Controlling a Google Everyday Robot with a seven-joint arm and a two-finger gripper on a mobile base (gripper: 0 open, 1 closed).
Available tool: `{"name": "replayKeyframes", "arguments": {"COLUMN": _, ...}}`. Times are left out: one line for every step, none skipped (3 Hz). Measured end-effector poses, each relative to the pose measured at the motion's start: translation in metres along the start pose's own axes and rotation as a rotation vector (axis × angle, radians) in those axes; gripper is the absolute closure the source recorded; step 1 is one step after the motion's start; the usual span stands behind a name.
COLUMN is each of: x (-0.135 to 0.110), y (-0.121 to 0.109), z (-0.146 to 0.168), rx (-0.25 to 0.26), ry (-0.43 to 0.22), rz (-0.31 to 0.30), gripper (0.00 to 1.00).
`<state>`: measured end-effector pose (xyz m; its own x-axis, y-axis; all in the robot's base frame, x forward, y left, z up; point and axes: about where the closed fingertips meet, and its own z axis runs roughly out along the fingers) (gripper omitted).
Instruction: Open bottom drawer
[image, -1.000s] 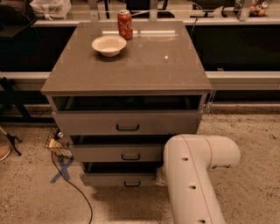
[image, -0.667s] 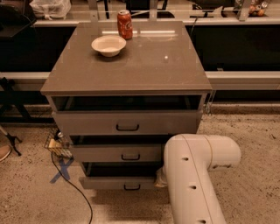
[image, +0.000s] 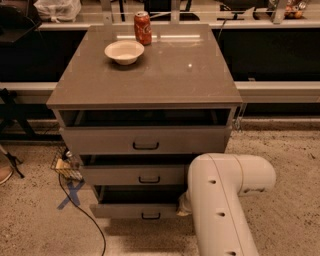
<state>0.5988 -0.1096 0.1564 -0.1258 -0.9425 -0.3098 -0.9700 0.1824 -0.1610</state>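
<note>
You are looking down at a grey-taupe cabinet (image: 150, 80) with three drawers, standing on a speckled floor (image: 285, 150).

The bottom drawer (image: 125, 210) is the lowest of the three, near the lower middle of the view. Its flat front carries a small black bar handle (image: 150, 216). The front stands a little forward of the cabinet, with a dark gap showing above it, so it is partly open. The right end of the drawer front is covered by your robot's arm.

The white arm (image: 220, 200) rises from the lower edge and bends at a thick elbow to the right of the drawers. The gripper (image: 183, 204) is at the right end of the bottom drawer, almost wholly hidden behind the arm; only a pale sliver shows. It is shut, but you cannot tell whether it has hold of anything.

The middle drawer (image: 132, 175) and the top drawer (image: 145, 140) also show dark gaps above their fronts.

On the cabinet top sit a white bowl (image: 124, 51) and, just behind it, an upright red soda can (image: 142, 28).

Left of the cabinet, a black cable (image: 85, 215) trails across the floor beside a blue tape cross (image: 70, 194).
</note>
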Motion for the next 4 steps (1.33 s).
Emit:
{"name": "replayKeyframes", "arguments": {"x": 0.006, "y": 0.014, "z": -0.001, "rx": -0.018, "ry": 0.002, "rz": 0.004, "gripper": 1.0}}
{"name": "replayKeyframes", "arguments": {"x": 0.005, "y": 0.013, "z": -0.003, "rx": -0.018, "ry": 0.002, "rz": 0.004, "gripper": 1.0}}
{"name": "replayKeyframes", "arguments": {"x": 0.005, "y": 0.018, "z": -0.004, "rx": -0.016, "ry": 0.0, "rz": 0.009, "gripper": 1.0}}
{"name": "replayKeyframes", "arguments": {"x": 0.009, "y": 0.039, "z": -0.004, "rx": -0.009, "ry": -0.011, "rz": 0.03, "gripper": 1.0}}
